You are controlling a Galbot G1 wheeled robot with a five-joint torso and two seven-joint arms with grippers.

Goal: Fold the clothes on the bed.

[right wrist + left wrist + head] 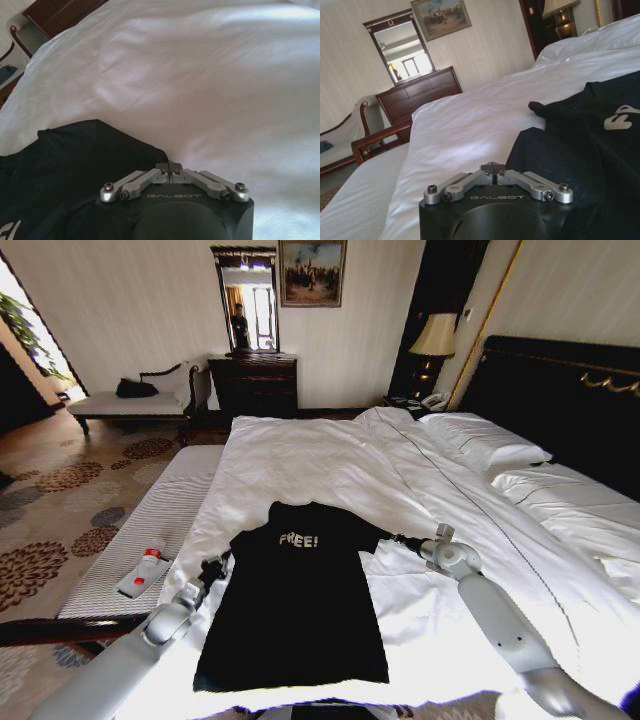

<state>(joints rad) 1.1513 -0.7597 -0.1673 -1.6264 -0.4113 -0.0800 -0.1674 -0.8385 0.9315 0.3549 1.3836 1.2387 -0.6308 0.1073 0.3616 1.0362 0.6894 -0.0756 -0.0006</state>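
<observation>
Black short-sleeved cotton T-shirt with white "FREE!" lettering (300, 605): spread flat, lower centre of frame, on white-duveted dark-framed bed (330, 455). Left gripper (212, 568) at shirt's left sleeve edge, right gripper (405, 539) at right sleeve, each with fingers pressed together. Advisable: pinch fabric only, not duvet; lift evenly, fold sleeves inward symmetrically.
</observation>
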